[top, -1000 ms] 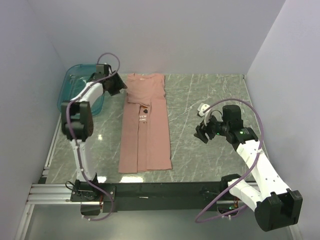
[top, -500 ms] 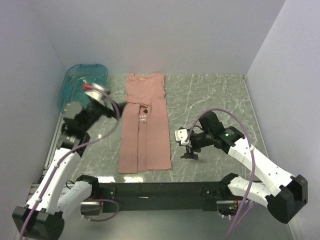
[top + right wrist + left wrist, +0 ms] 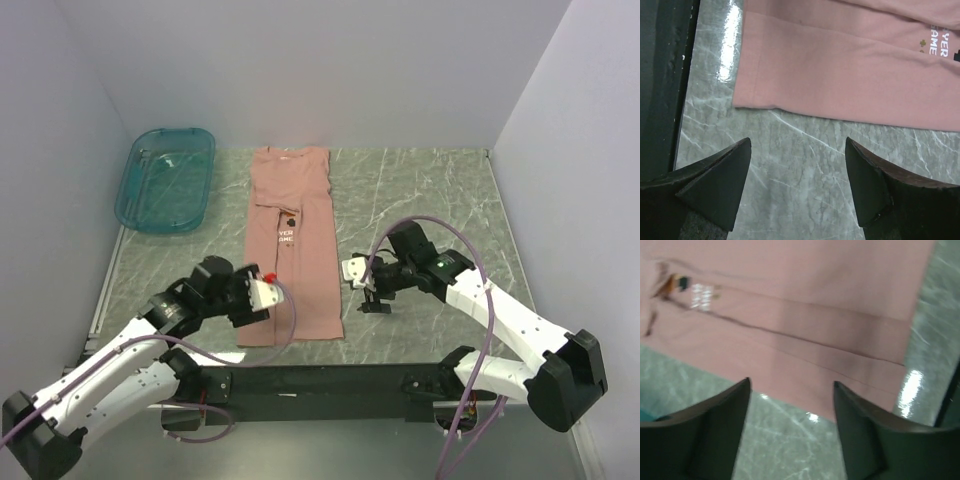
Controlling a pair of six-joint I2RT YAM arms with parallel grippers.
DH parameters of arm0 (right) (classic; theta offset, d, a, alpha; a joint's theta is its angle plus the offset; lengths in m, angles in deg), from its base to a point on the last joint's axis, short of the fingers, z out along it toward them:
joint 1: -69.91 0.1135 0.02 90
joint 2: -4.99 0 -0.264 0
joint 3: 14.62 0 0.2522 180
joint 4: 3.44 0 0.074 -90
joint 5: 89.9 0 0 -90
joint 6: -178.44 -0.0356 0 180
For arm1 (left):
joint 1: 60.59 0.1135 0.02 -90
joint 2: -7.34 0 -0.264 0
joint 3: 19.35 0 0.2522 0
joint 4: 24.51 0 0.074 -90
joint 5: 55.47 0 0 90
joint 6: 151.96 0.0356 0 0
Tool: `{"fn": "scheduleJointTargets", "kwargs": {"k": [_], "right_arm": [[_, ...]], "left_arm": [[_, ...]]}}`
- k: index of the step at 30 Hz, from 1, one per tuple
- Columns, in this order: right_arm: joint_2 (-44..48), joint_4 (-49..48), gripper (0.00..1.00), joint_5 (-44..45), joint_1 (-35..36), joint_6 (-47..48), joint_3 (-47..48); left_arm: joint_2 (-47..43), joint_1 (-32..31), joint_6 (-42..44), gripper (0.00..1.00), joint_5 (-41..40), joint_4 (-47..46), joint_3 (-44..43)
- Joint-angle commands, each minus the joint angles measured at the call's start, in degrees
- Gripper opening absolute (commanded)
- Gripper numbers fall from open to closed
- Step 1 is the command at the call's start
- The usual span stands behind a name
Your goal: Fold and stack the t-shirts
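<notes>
The pink t-shirt (image 3: 292, 250) lies flat at the centre of the top view, already folded lengthwise into a narrow strip; the crosswise folds and the stacking look still to do. The left gripper (image 3: 791, 385) and right gripper (image 3: 797, 142) stand apart, holding nothing, on either side of its lower end. Only the top view shows the collar, while the wrist views show the hem close up, the left one blurred
</notes>
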Motion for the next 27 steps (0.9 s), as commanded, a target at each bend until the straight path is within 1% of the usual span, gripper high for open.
{"fn": "scheduleJointTargets", "kwargs": {"k": [1, 2, 3, 7, 8, 11, 16, 22, 27], "right_arm": [[1.17, -3.07, 0.82, -0.29, -0.42, -0.75, -1.71], [1.26, -3.07, 0.82, -0.55, -0.86, -0.84, -1.81], [1.17, -2.99, 0.82, -1.16, -1.13, -0.75, -1.81], [0.03, -2.81, 0.81, -1.87, -1.66, -1.10, -1.19], [0.03, -2.81, 0.81, -1.96, -1.66, -1.28, -1.10], [0.03, -2.90, 0.81, -2.66, -1.83, -1.54, -1.19], [0.03, -3.08, 0.81, -3.19, -1.74, -1.98, -1.37], [-1.20, -2.02, 0.80, -3.46, -1.74, -1.37, -0.93], [-0.85, -1.93, 0.80, -3.63, -1.66, -1.19, -1.10]], "left_arm": [[1.43, -4.70, 4.16, 0.68, 0.95, 0.93, 3.99], [1.70, -7.59, 4.16, 0.63, 0.52, 0.58, 4.70], [2.05, -8.75, 4.33, 0.60, 0.08, 0.31, 5.23], [3.63, -12.09, 5.30, 0.57, 0.16, -1.80, 8.30], [4.07, -14.10, 5.48, 0.57, -0.10, -2.24, 8.66], [4.78, -16.83, 5.83, 0.57, -1.24, -1.98, 9.28], [5.30, -19.04, 6.09, 0.53, -0.45, -1.89, 11.12], [6.53, -20.53, 6.62, 0.49, -4.14, -4.60, 13.06], [8.03, -20.54, 6.45, 0.49, -6.61, -8.13, 14.38]]}}
